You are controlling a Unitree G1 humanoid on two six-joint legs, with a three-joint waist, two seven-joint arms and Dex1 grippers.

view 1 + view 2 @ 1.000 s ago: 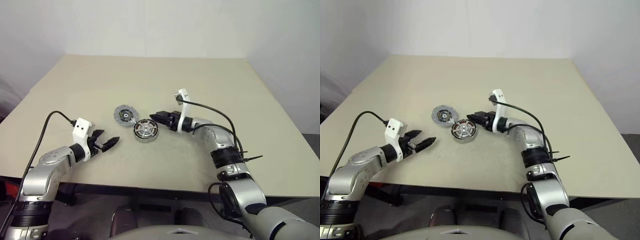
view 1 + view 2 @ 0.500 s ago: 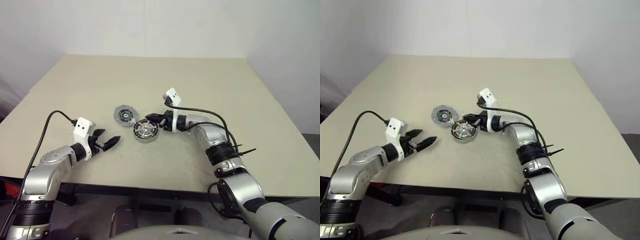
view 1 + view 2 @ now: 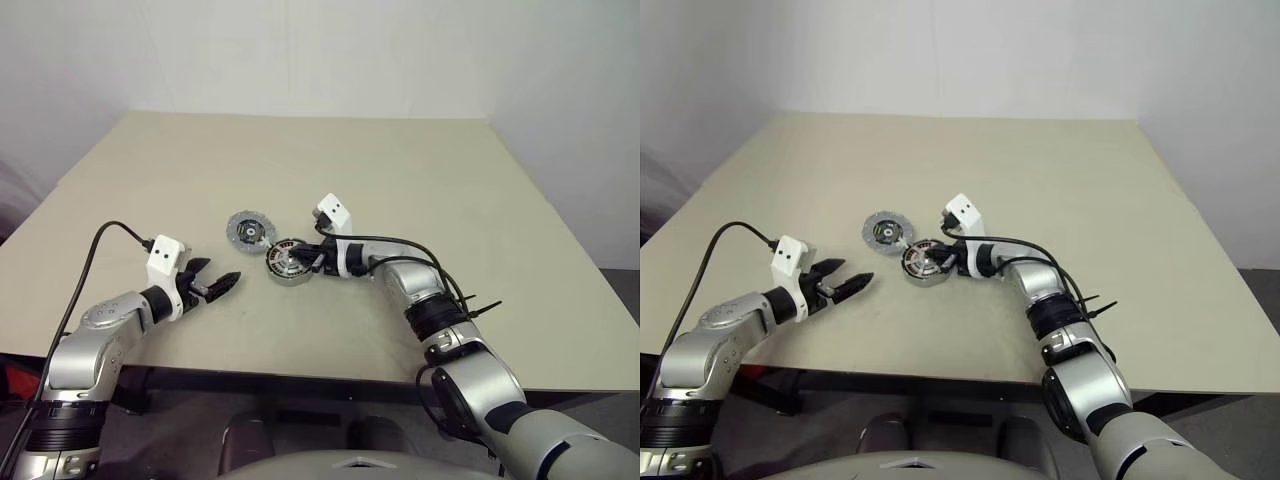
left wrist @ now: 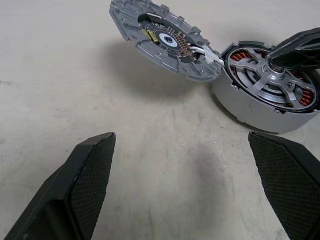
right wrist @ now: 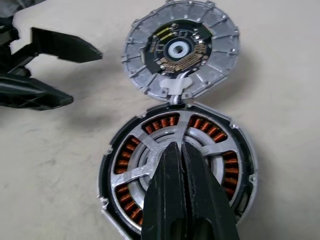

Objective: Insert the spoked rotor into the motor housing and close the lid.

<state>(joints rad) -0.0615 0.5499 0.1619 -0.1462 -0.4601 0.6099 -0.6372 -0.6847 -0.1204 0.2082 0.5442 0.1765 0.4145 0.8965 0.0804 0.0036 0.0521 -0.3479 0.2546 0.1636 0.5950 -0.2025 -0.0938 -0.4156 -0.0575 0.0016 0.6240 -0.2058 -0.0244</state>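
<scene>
Right gripper [image 5: 181,150] reaching leftward, jaws pressed together over spoked rotor [image 5: 150,165] seated inside motor housing [image 4: 240,107]. Lid [image 5: 181,50] lying open, joined alongside. Left gripper [image 3: 222,284] spread wide, nearby.

The spoked rotor [image 5: 176,150] sits in the motor housing [image 4: 240,102], the lid [image 3: 250,230] left beside it.

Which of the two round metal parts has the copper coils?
The motor housing, under the right tool; the lid beside it shows only a small circuit board.
</scene>
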